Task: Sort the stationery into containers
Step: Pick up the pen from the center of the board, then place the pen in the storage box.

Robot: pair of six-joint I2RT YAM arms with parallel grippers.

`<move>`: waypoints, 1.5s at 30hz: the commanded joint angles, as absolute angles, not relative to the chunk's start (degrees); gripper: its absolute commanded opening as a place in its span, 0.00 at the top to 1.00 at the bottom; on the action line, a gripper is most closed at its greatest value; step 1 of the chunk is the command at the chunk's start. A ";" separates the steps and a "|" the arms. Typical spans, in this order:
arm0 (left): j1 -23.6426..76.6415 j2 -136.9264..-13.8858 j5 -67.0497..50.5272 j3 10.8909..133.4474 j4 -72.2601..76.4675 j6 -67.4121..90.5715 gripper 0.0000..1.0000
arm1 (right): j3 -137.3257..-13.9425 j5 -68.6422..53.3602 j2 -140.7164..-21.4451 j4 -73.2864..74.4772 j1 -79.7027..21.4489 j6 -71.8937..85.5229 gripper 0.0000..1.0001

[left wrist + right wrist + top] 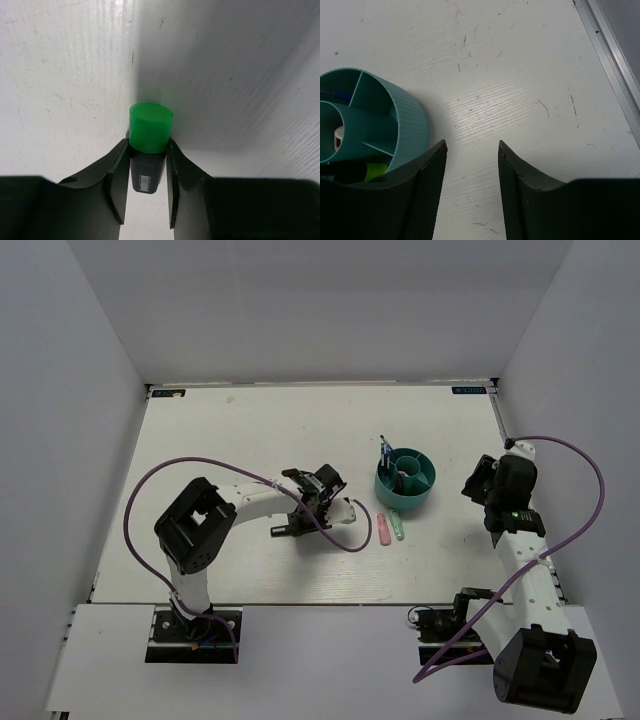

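While the green-capped highlighter (150, 127) is clamped between the fingers of the left gripper (147, 146), cap pointing ahead of the hand, the pick-up step is judged to be in hand. A lift and a carry to the teal organiser (405, 502), well off to that hand's right, are called for next. The right gripper (470, 150) is held part open and empty, the organiser just to its left.

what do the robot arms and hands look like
The left arm and right arm are white links with bulky black joints, each trailing a purple cable. The left hand and right hand have two matte black fingers. A small green light sits on the right arm.
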State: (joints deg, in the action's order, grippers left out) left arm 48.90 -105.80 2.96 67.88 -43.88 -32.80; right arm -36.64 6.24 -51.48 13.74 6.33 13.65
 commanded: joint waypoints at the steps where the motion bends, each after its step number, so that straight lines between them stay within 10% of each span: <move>1: 50.01 -105.13 0.09 67.58 -42.45 -28.57 1.00 | -37.44 6.85 -50.89 13.18 6.59 13.45 0.51; 10: 54.22 -88.45 -9.14 72.18 -28.15 -9.42 1.00 | -37.62 7.91 -50.80 13.10 6.68 13.10 0.51; 21: 60.82 -89.64 3.06 63.10 31.24 7.03 1.00 | -37.35 12.92 -50.45 11.78 6.94 12.31 0.51; 45: 72.16 -117.24 49.74 86.13 44.39 -3.35 1.00 | -37.09 13.98 -49.66 11.43 9.67 13.01 0.50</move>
